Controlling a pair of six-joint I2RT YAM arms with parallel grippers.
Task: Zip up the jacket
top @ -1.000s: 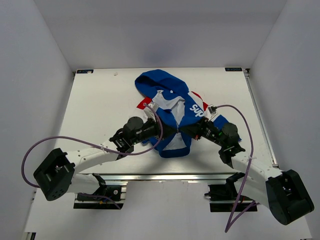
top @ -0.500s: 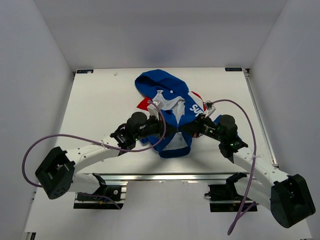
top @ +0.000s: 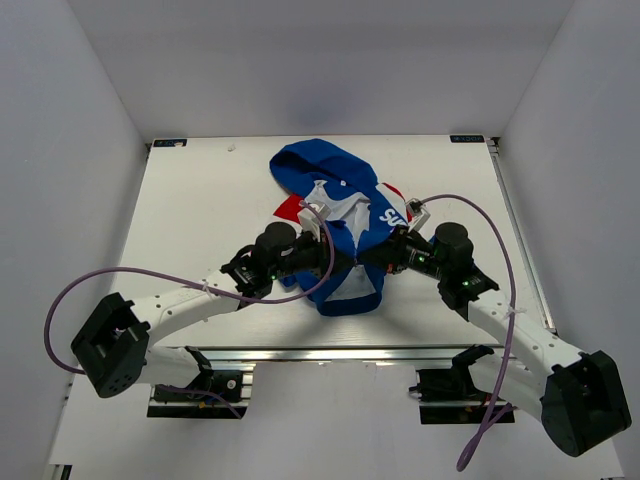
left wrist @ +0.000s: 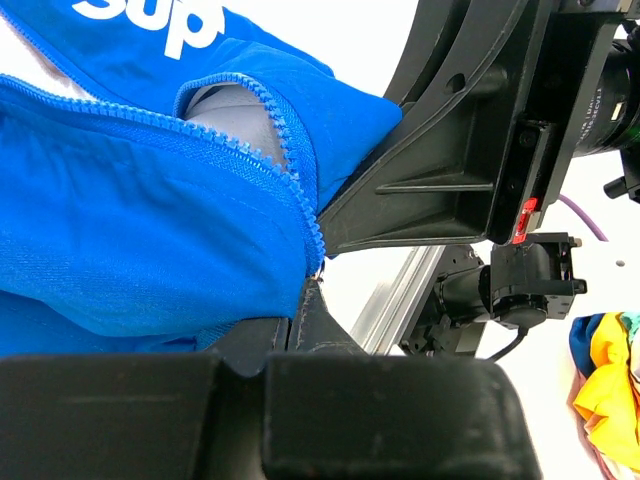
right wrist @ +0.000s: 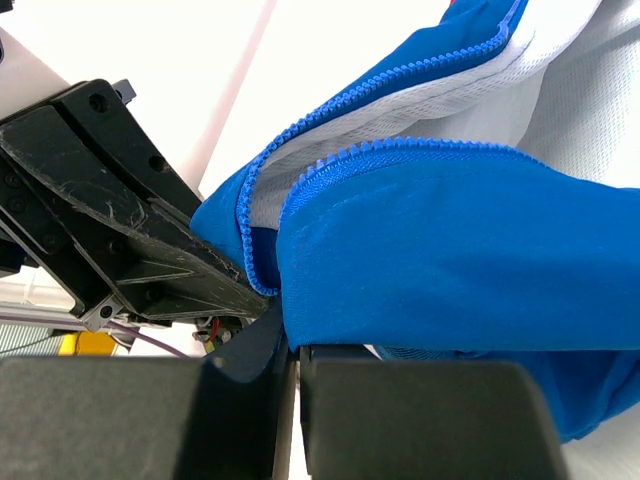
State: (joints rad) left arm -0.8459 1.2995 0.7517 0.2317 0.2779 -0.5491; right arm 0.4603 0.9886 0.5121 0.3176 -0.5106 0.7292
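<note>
Two grippers pinch one jacket [top: 335, 190] at its lower front edges; the zipper is unjoined.
Top view: the left gripper [top: 343, 258] and right gripper [top: 372, 258] meet tip to tip. The jacket lies on the table [top: 200, 200] beyond the fingertips, hood farthest away. Left wrist view only: the left gripper [left wrist: 308, 300] has its jaws fully closed on the blue hem, with zipper teeth [left wrist: 200, 143] ending just above the tips. White lettering [left wrist: 150, 20] reads "sup" up-left, and a yellow cloth [left wrist: 605, 375] sits far right. Right wrist view only: the right gripper [right wrist: 287, 335] is closed on the opposite hem. Two separate tooth rows run above the tips, white lining [right wrist: 560, 110] up-right. Count: two arms, two purple cables [top: 130, 270], one jacket.
</note>
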